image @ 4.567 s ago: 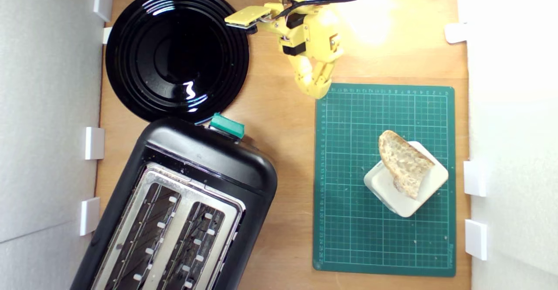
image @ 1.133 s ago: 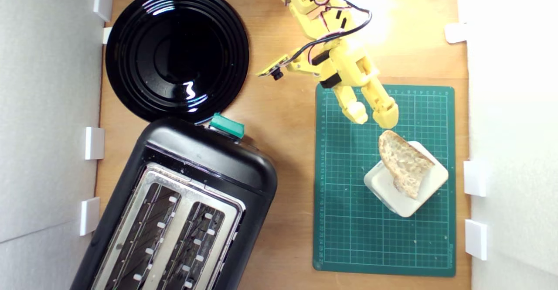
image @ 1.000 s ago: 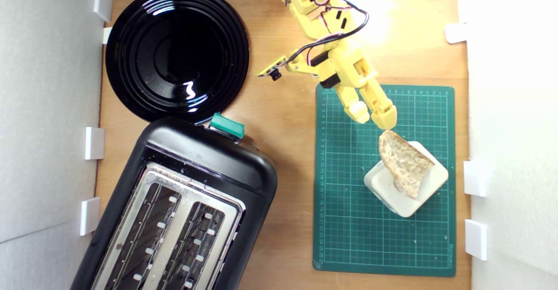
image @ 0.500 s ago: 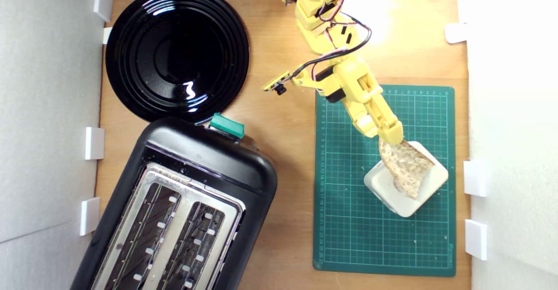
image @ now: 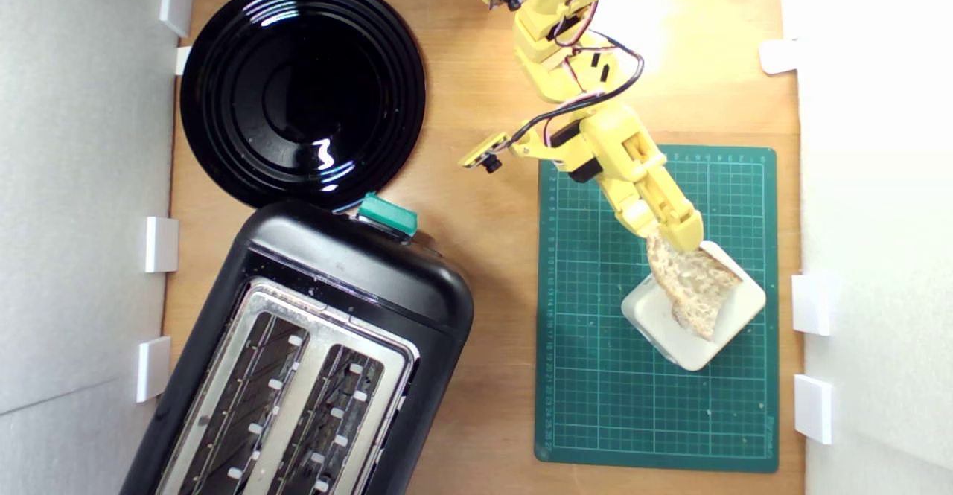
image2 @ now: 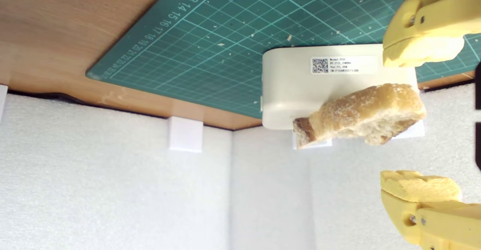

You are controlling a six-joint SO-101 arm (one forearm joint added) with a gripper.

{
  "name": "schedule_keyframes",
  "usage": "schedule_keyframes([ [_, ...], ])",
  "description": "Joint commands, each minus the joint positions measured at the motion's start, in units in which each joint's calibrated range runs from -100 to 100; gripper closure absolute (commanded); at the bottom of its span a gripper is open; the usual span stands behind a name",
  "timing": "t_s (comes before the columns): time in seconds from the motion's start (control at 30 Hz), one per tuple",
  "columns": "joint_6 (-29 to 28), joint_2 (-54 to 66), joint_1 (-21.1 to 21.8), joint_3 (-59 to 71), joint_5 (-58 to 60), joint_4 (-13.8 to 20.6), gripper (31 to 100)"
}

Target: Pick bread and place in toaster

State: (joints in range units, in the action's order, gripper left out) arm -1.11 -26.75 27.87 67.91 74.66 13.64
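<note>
Over the green mat [image: 595, 376], your gripper [image2: 421, 122] is spread wide around the bread [image2: 360, 114] (not squeezing yet); bump it and it tips off the white block [image2: 293, 92].

Yellow printed arm [image: 573, 71] with two-fingered gripper [image: 666, 231].
Black cables loop along it; dark screws stud the finger [image2: 424, 17] housings.

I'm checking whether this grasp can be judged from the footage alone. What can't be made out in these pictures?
- Exterior view: the gripper covers the near end of the bread, so contact is unclear.
- Wrist view: the small label text on the white block is too small to read.
- Exterior view: the toaster is cut off by the bottom edge.
- Exterior view: the arm's base lies beyond the top edge.
</note>
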Motion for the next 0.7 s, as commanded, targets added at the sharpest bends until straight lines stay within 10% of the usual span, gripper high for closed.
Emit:
schedule_keyframes([
  [0.0,-0.2,0.1,0.6,-2.6,1.7,-0.4,39.9],
  [0.67,-0.2,-3.0,0.6,-7.8,1.8,-0.4,39.9],
])
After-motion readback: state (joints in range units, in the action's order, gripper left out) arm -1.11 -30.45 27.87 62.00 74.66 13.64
